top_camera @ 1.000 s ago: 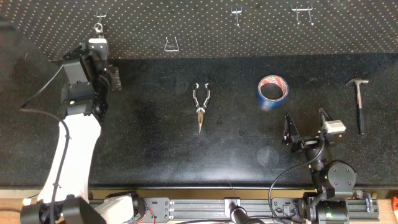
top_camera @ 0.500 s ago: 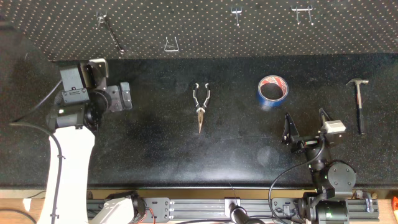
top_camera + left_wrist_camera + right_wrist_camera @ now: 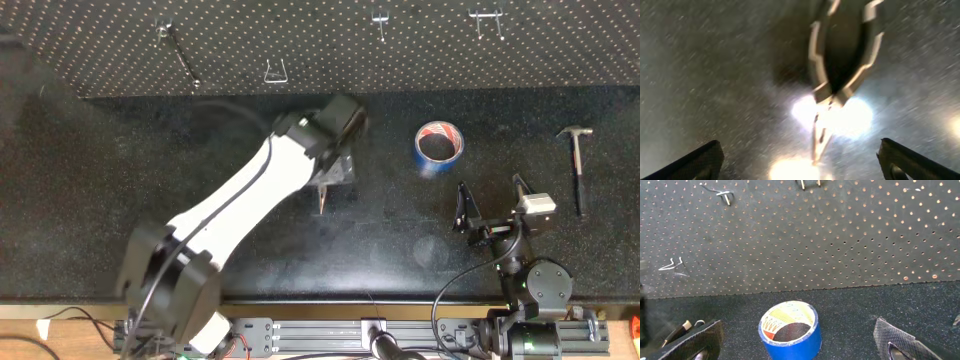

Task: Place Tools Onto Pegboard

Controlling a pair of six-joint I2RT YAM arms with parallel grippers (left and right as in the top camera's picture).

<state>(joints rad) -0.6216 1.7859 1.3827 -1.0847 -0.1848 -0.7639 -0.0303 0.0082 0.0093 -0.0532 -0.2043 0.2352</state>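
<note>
While one thin metal tool (image 3: 183, 62) is hanging at the top left of the dotted black pegboard (image 3: 330, 40), three are still lying on the black tabletop (image 3: 520, 120): pale-handled pliers (image 3: 832, 94) in the middle, a blue tape roll (image 3: 438, 145) and a hammer (image 3: 577, 165) nearer the right edge. The left gripper (image 3: 799, 150) is hovering over the flat pliers, fingers spread wide, holding nothing. The right gripper (image 3: 490, 200) is sitting open by the front edge

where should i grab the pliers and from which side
Take the pliers by both handles just behind the pivot, coming straight down from above. They lie flat on the mat, and the handles bow apart but sit closest near the pivot, so the open left tool could span them there.
</note>
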